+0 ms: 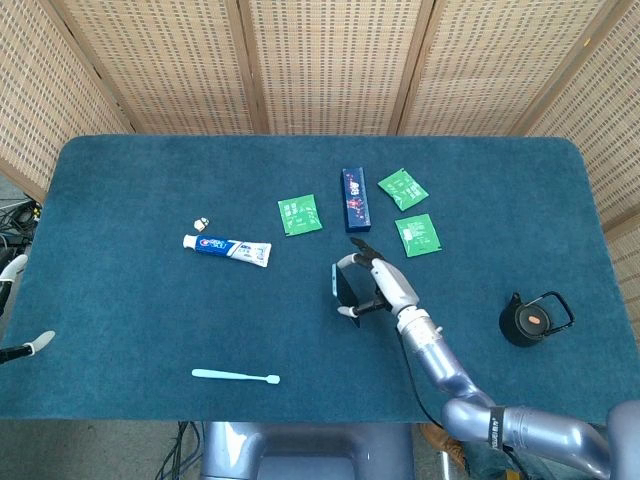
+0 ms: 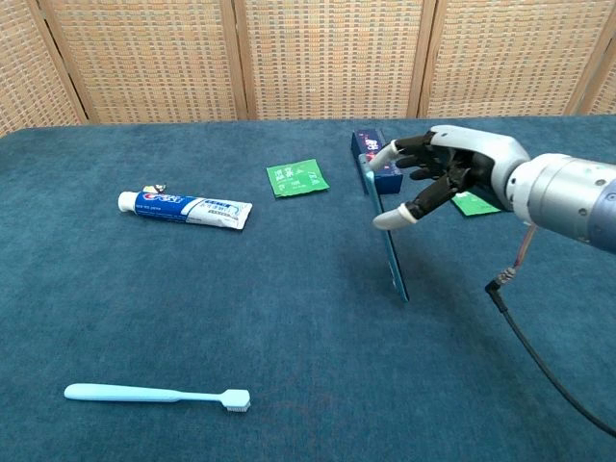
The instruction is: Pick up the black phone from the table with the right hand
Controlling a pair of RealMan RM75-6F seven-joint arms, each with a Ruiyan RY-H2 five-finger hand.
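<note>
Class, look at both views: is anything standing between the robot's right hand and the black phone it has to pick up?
Nothing visible: the right hand already holds the black phone on edge, its fingers against it.
</note>
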